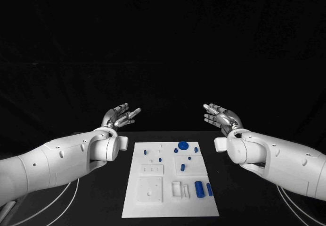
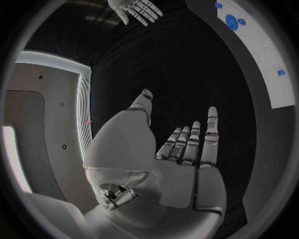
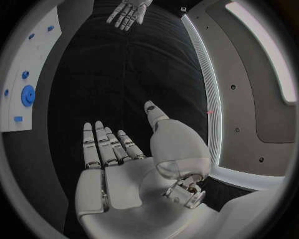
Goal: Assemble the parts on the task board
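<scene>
The white task board lies in the middle of the black table. Small blue parts lie on it: a round disc near its far edge, and a thick cylinder beside a thinner peg near its right side. My left hand is raised beyond the board's far left corner, fingers spread, holding nothing. My right hand is raised beyond the far right corner, fingers spread and empty. The left wrist view shows the left hand's palm with the board off to one side. The right wrist view shows the right palm and the board.
Several pale recesses and white pieces sit on the board, among them a square pocket and upright white blocks. Black table stretches on both sides of the board. Each wrist view catches the other hand far off.
</scene>
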Robot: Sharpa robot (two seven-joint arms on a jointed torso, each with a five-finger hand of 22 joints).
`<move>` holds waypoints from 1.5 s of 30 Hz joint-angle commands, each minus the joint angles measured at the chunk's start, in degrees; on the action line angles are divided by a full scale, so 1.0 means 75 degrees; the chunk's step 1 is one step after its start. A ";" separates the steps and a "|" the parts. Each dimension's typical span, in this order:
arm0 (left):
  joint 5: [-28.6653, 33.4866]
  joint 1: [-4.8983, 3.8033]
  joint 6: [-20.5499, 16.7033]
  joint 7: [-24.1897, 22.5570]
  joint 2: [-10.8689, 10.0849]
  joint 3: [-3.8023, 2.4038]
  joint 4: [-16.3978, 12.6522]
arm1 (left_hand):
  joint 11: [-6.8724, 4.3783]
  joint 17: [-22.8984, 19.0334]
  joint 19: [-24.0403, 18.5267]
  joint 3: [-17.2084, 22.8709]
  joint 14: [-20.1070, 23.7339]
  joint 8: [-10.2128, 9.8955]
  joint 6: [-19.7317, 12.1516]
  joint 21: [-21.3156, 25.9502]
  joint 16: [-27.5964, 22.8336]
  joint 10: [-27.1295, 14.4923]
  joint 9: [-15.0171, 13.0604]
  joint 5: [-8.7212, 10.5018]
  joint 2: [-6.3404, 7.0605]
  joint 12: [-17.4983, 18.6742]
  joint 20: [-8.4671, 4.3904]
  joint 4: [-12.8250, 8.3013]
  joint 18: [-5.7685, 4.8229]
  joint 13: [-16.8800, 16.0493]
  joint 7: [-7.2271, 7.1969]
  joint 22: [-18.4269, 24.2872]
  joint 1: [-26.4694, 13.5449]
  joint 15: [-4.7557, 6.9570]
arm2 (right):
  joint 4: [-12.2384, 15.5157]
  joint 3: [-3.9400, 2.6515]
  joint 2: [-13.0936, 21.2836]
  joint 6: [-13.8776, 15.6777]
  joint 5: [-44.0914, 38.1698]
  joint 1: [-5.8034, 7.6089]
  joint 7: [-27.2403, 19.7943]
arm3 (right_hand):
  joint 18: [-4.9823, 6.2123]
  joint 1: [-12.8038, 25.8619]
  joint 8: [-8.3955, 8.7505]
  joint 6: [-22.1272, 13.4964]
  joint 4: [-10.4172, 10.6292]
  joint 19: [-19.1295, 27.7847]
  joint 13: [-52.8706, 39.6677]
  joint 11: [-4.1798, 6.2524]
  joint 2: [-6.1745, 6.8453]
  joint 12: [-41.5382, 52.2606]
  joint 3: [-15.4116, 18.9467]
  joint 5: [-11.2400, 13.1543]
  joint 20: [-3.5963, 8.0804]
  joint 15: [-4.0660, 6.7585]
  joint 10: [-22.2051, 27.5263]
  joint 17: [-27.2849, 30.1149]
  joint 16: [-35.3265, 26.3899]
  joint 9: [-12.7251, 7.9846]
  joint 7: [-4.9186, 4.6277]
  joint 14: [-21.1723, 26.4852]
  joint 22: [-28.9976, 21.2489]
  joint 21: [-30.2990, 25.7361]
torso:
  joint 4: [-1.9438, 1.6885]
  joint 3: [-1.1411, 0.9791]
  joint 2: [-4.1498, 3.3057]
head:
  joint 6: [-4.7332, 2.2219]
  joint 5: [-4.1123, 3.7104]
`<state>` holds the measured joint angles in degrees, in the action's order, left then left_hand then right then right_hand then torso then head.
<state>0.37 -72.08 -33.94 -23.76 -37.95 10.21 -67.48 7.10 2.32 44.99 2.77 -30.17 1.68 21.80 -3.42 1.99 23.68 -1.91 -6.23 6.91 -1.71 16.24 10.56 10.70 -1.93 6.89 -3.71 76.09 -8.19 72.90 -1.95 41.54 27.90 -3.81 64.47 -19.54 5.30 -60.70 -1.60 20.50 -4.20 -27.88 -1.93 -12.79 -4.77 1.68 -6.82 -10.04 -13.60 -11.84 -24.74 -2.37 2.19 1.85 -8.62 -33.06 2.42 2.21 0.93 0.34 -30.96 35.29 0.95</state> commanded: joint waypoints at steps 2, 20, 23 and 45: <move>0.0035 -0.0196 0.1007 0.0441 0.0137 0.0134 0.0387 | 0.0014 0.0010 0.0141 -0.0005 -0.0106 0.0040 0.0103 -0.0044 0.0051 0.0093 -0.0014 -0.0044 0.0016 -0.0041 0.0029 0.0035 0.0092 -0.0011 0.0014 -0.0015 0.0223 -0.0013 | -0.0508 -0.0055 -0.0097 -0.1966 -0.0688 0.0127 0.1034 | 0.0040 -0.0539 -0.0056 0.0208 -0.0211 -0.0200 -0.0019 -0.0063 0.0011 0.0053 0.0035 -0.0059 0.0015 -0.0051 -0.0241 -0.0022 0.0045 0.0019 -0.0400 -0.0264 0.0018 0.0039 | 0.0002 0.0001 0.0000 | -0.0002 0.0000; -0.0264 -0.0346 0.1740 0.0335 -0.0153 0.0192 0.0081 | 0.0349 0.0163 0.1301 -0.0513 -0.3740 0.0218 0.3125 -0.0386 0.0264 0.4232 -0.0161 -0.0177 -0.1051 -0.0201 -0.0861 -0.1584 -0.0564 -0.0184 0.0460 -0.0081 0.0370 -0.0205 | -0.1750 -0.0119 -0.0617 -0.2247 -0.5500 0.0263 0.1098 | 0.0157 -0.1166 -0.0275 0.4761 -0.1510 -0.4051 -0.0186 0.0600 0.0225 0.0217 -0.0794 -0.0856 0.0821 0.0789 -0.4750 -0.0245 0.0241 0.0228 -0.0072 -0.4790 0.0232 0.0522 | -0.0032 -0.0016 -0.0136 | -0.0214 0.0173; -0.0446 -0.0405 0.1886 0.0253 -0.0249 0.0192 -0.0057 | 0.0175 0.0237 0.1756 -0.0513 -0.4549 0.0310 0.4483 -0.0645 0.0379 0.4867 -0.0259 -0.0213 -0.1211 -0.0225 -0.1131 -0.1798 -0.0622 -0.0192 0.0295 -0.0163 0.0550 0.0066 | -0.1874 -0.0127 -0.0735 -0.2380 -0.6452 0.0263 0.1122 | 0.0275 -0.1066 -0.0273 0.5174 -0.1586 -0.4874 -0.0186 0.0789 0.0281 0.0210 -0.1076 -0.0824 0.1096 0.1143 -0.5169 -0.0389 0.0327 0.0243 0.0010 -0.5768 0.0305 0.0849 | -0.0074 -0.0029 -0.0222 | -0.0213 0.0178; -0.1030 -0.0709 0.2186 0.0149 -0.0896 0.0169 -0.1393 | -0.0109 0.0351 0.1851 -0.0426 -0.5577 0.0257 0.5008 -0.2031 0.0924 0.5713 -0.0251 -0.0257 -0.1387 -0.0213 -0.1794 -0.2260 -0.0965 -0.0192 0.0142 -0.1068 0.0656 0.0567 | -0.1898 -0.0185 -0.1351 -0.2150 -1.1797 0.0325 0.2089 | 0.0462 -0.1244 -0.0265 0.5775 -0.1612 -0.7072 -0.0189 0.1117 0.1014 0.0217 -0.1631 -0.0746 0.2082 0.1714 -0.5682 -0.3559 0.5883 0.0246 0.0287 -0.6823 0.2604 0.4047 | -0.0501 -0.0070 -0.0931 | -0.0344 -0.0096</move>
<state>-6.38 -77.13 -18.91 -21.79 -44.48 11.57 -77.22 6.15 5.02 59.26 -0.41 -72.26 3.77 59.87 -18.30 8.86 66.64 -3.87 -7.93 -3.63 -3.04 2.95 -6.07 4.41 -3.32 7.98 -11.66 81.56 -3.71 58.59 -3.29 31.63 11.01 -82.73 66.88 -7.25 8.45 -70.00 -3.28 64.23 -16.36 -80.44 -3.30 -4.38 2.13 3.06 -18.68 -15.76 1.99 1.20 -67.65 -28.95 45.88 3.67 -6.46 -84.23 21.53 32.07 -2.37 -0.15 -36.94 32.95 0.50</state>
